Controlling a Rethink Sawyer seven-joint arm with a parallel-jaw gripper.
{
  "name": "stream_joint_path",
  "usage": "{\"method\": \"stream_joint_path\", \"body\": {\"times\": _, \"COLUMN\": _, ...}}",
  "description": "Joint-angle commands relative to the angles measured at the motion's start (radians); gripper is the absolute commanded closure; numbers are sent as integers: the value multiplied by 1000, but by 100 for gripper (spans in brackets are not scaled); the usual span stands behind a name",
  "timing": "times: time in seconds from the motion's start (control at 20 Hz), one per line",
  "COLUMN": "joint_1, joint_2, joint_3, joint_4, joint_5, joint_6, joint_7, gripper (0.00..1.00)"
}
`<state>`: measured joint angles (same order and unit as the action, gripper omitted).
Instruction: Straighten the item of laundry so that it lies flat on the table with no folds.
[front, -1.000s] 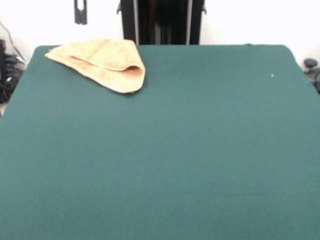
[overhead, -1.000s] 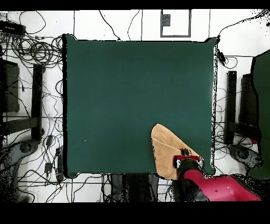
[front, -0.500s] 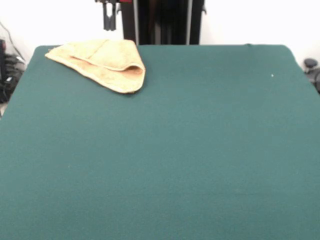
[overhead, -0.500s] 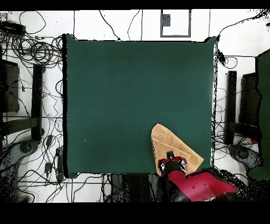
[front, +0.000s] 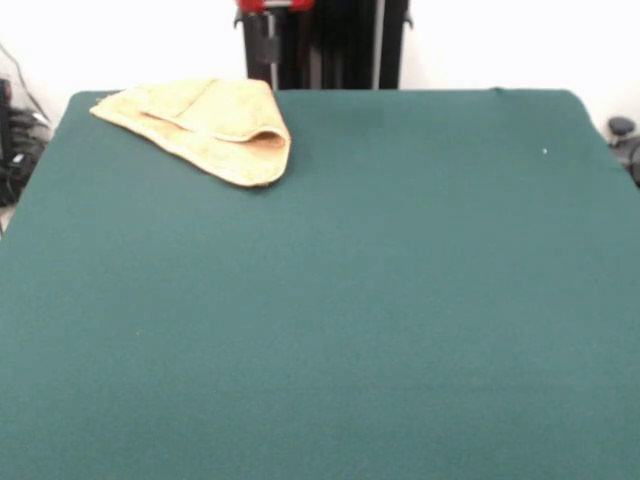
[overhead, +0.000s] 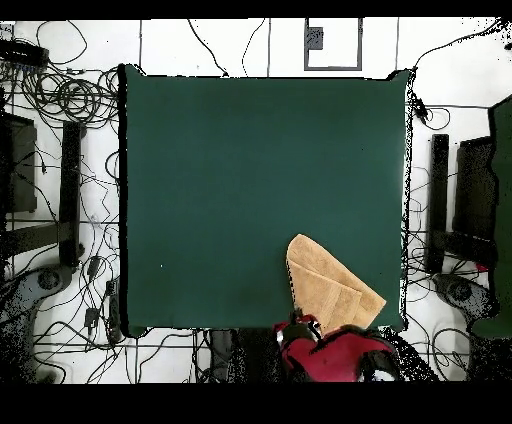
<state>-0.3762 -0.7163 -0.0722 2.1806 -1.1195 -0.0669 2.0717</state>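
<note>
Shifted sideways along the robot-side table edge over the last second: gripper (front: 270, 45) now at the front view's top edge, just right of the towel's rounded end, where a second ago only its tips showed further left, above the towel's pointed end. Overhead, red arm (overhead: 335, 355) now mostly off the cloth, sitting past the bottom table edge beside the towel's lower corner; earlier sat over the towel's bottom right part. Towel unchanged in place and shape across all frames.

Gripper state: closed. Only a dark narrow stub under a red band visible against the black pedestal; nothing seen in its hold. Clear of the towel in the front view, above and behind the table edge.

Towel (front: 200, 125): orange-tan, folded, not flat. Front view: far left corner of the table (front: 400, 300), long tapering shape, point toward the left edge, rounded fold toward the centre, top layer doubled over with an open lip along the near side. Overhead (overhead: 325, 285): bottom right area of the table (overhead: 250, 180), rough triangle, tip pointing up-left, wide end reaching the bottom edge near the corner. Fold line visible running diagonally through it.

Cables (overhead: 70, 100) on the floor around the table.
</note>
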Motion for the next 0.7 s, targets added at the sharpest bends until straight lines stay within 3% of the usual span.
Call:
{"method": "stream_joint_path", "body": {"times": 0.05, "joint_1": 255, "joint_2": 336, "joint_3": -304, "joint_4": -57, "joint_5": 214, "joint_6": -291, "joint_7": 200, "gripper": 100}}
{"method": "stream_joint_path", "body": {"times": 0.15, "joint_1": 238, "joint_2": 383, "joint_3": -321, "joint_4": -24, "joint_5": 247, "joint_6": -368, "joint_7": 153, "gripper": 100}}
{"method": "stream_joint_path", "body": {"times": 0.35, "joint_1": 79, "joint_2": 316, "joint_3": -232, "joint_4": 18, "joint_5": 159, "joint_6": -335, "joint_7": 124, "gripper": 100}}
{"method": "stream_joint_path", "body": {"times": 0.7, "joint_1": 65, "joint_2": 457, "joint_3": -263, "joint_4": -54, "joint_5": 198, "joint_6": -392, "joint_7": 67, "gripper": 100}}
